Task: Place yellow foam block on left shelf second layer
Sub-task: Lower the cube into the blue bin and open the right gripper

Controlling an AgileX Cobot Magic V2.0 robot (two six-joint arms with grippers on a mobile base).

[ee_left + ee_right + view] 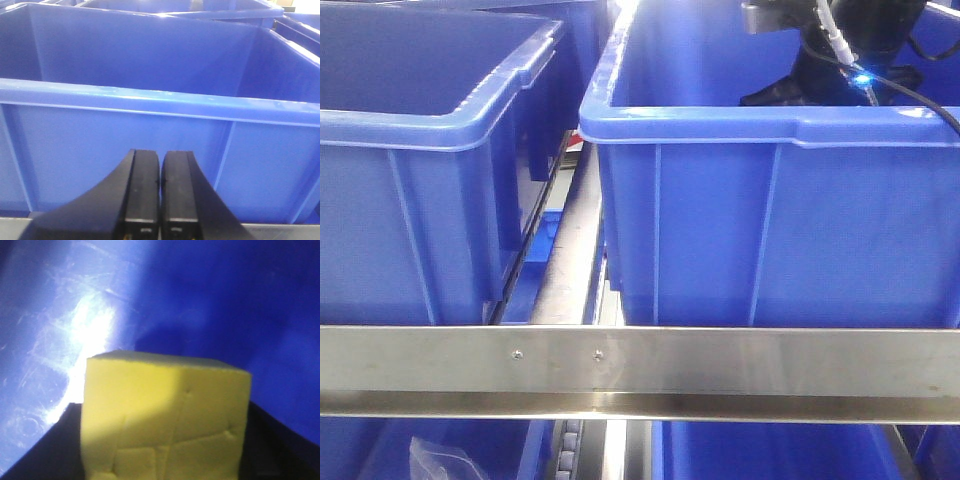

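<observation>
From the front view, two big blue plastic bins sit side by side on a shelf — the left bin (430, 150) and the right bin (770, 200). A shiny metal rail (640, 370) runs across in front of them, with two small screws in it. Under the rail there are more blue bins, and a bit of clear plastic wrap (440, 458) shows at the bottom left. The right arm (840, 50) reaches down into the right bin; it is black, with a cable and a small blue light on it. Its gripper is hidden behind the bin wall here. No words or labels can be read anywhere.

In the left wrist view, the left gripper (160, 200) is pressed together with nothing between its two black fingers. It hangs just in front of the outer wall of a blue bin (160, 100).

In the right wrist view, the yellow foam block (165, 415) fills the middle — it sits squeezed between the dark fingers of the right gripper (160, 460). The block has a few dents and creases on its face. Behind it is the scratched blue inside of the bin (225, 305), with a bright patch of light on the left.
</observation>
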